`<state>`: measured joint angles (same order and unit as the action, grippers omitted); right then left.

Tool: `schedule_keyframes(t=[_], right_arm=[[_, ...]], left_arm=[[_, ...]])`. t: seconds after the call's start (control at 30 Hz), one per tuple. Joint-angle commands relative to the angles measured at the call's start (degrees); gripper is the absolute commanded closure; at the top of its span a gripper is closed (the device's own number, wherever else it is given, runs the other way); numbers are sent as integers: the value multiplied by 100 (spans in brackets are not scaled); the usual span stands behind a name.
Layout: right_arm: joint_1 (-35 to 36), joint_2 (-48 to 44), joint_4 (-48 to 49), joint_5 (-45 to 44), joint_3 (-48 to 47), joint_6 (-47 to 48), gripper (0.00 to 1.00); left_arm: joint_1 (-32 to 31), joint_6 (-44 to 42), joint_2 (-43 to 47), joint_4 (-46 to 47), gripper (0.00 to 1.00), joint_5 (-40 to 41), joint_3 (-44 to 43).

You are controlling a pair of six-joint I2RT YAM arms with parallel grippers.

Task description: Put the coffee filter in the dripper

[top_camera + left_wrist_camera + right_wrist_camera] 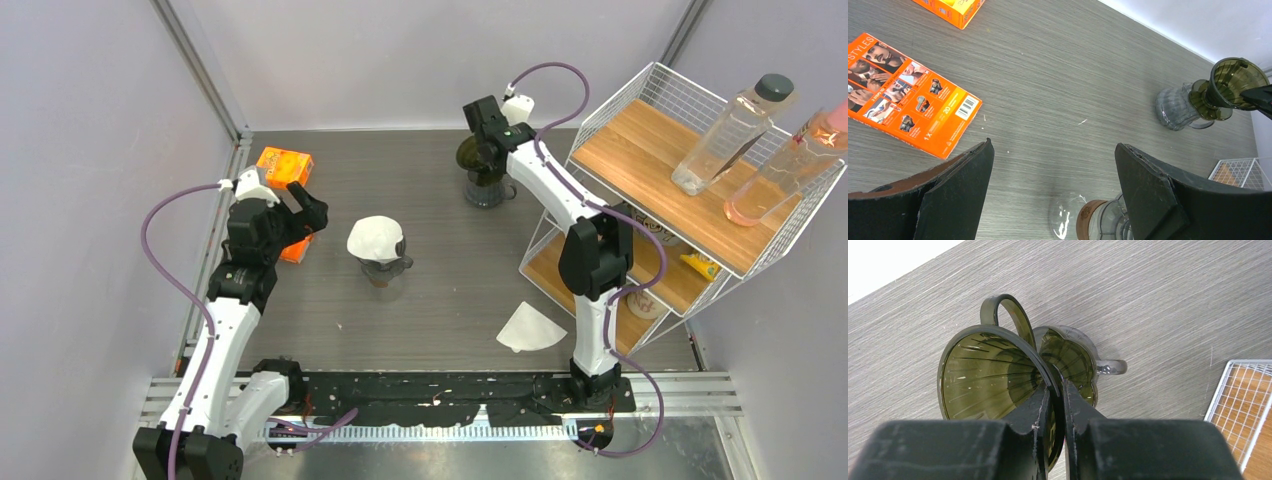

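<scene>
Right wrist view: dripper rim is clamped by the right tool. Left tool is spread wide, empty. Coffee filter, perched on a carafe mid-frame, should probably be pinched lightly by its edge.

Our grey wood-grain table carries a few things. At the left, a small orange box and a flat printed orange box. Mid-table stands a glass carafe with a brown collar, and a grey glass server sits further back. A loose white paper filter lies flat front-right, near the wire rack.
</scene>
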<state>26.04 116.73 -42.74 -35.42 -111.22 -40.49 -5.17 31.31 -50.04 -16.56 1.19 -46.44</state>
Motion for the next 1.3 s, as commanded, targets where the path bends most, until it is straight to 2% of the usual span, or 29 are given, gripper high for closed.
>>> schedule_keyframes(t=[0.0,0.37,0.5,0.73,1.0,1.1,1.27], right_arm=[[-116,-418,386,54,-6,-211,92],[-209,-363,393,227,64,-250,80],[-235,-334,391,274,96,-297,78],[-248,-339,395,261,168,-340,68],[-258,-372,392,104,237,-424,66],[-253,-447,396,22,282,-415,74],[-258,-514,366,-42,342,-406,75]], left_arm=[[21,-52,2,285,1,-93,-50],[13,-56,-40,286,0,-272,-58],[16,-63,-43,285,0,-284,-72],[15,-55,-66,279,0,-277,-67],[15,-54,-47,275,0,-250,-63],[10,-46,-66,276,0,-250,-67],[15,-43,-80,267,0,-251,-80]])
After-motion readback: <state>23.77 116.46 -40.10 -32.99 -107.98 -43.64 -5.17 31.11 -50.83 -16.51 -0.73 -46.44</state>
